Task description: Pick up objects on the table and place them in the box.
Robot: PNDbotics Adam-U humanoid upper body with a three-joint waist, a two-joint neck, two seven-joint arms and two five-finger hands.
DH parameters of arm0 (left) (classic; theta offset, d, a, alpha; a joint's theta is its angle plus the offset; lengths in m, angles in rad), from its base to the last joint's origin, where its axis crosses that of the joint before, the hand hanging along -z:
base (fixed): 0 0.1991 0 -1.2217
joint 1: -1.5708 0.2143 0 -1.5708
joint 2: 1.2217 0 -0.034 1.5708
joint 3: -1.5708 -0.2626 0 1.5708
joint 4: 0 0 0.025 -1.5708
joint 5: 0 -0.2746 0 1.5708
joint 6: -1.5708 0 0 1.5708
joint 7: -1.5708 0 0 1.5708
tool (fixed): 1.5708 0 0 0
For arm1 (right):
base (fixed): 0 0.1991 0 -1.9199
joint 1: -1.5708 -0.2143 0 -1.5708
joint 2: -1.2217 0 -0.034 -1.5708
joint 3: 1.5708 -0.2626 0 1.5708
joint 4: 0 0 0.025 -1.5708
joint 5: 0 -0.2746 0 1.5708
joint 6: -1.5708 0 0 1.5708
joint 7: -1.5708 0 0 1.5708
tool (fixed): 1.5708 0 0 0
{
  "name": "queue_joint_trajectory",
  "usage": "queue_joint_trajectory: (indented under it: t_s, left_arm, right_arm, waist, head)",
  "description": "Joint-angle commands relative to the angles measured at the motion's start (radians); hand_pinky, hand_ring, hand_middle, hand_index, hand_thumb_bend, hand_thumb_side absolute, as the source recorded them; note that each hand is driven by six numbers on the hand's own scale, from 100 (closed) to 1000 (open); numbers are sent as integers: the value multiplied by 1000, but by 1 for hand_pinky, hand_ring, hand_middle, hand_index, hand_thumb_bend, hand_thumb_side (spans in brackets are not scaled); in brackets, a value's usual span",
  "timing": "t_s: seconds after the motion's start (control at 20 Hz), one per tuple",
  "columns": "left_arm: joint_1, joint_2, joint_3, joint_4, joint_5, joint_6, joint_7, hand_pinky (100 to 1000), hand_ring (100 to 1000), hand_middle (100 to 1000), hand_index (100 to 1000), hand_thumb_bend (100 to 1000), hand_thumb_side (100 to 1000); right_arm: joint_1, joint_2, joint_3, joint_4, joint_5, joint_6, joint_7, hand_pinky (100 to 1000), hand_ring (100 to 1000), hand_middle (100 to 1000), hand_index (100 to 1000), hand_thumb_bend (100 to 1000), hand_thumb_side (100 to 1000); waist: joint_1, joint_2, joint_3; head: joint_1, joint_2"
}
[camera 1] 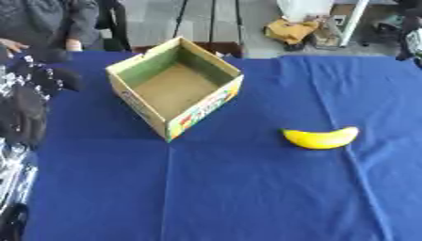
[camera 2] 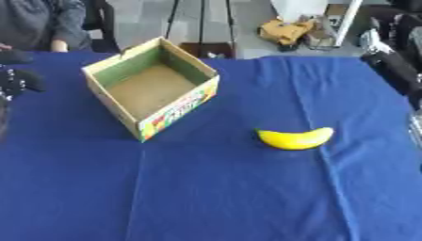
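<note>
Lying on the blue-clothed counter point(camera 1: 231, 197), the banana point(camera 1: 321, 138) sits at four o'clock from the open cardboard box point(camera 1: 174, 87); left hand point(camera 1: 37, 89) at nine o'clock, finger state unreadable.

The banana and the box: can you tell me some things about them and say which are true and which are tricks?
1. The banana lies on the blue cloth, outside the box. True.
2. The box is full of toys. False: it looks empty, with only its brown bottom showing.
3. The banana is on the robot's right of the box. True.
4. The robot's left hand is holding the banana. False: that hand is at the left edge, far from the banana, which nothing touches.
5. The box is closed with a lid. False: its top is open.
</note>
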Motion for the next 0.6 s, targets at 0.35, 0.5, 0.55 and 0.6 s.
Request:
queue_joint_trajectory:
  t_s: [0.35,0.5,0.55,0.6]
  left_arm:
    - [-2,30,-8,-8,0,3,-13,531,559,630,702,582,1000]
    - [-2,31,-10,-8,1,4,-16,532,558,629,703,582,1000]
    - [-2,32,-11,-8,1,4,-17,531,557,628,703,583,1000]
    - [-3,32,-12,-8,1,4,-18,531,557,628,703,583,1000]
  right_arm:
    - [-136,-53,52,215,231,-35,219,604,744,644,822,100,604]
    - [-171,-32,58,275,308,-62,265,621,759,656,828,100,604]
    - [-182,-24,61,294,333,-71,282,631,768,663,833,100,600]
    - [-192,-15,64,313,358,-80,301,634,771,666,836,100,598]
  waist:
    - [-3,-23,21]
    - [-3,-24,26]
    - [-3,-25,27]
    - [-3,-25,29]
  head:
    - [-19,20]
    - [-21,21]
    - [-22,22]
    - [-23,23]
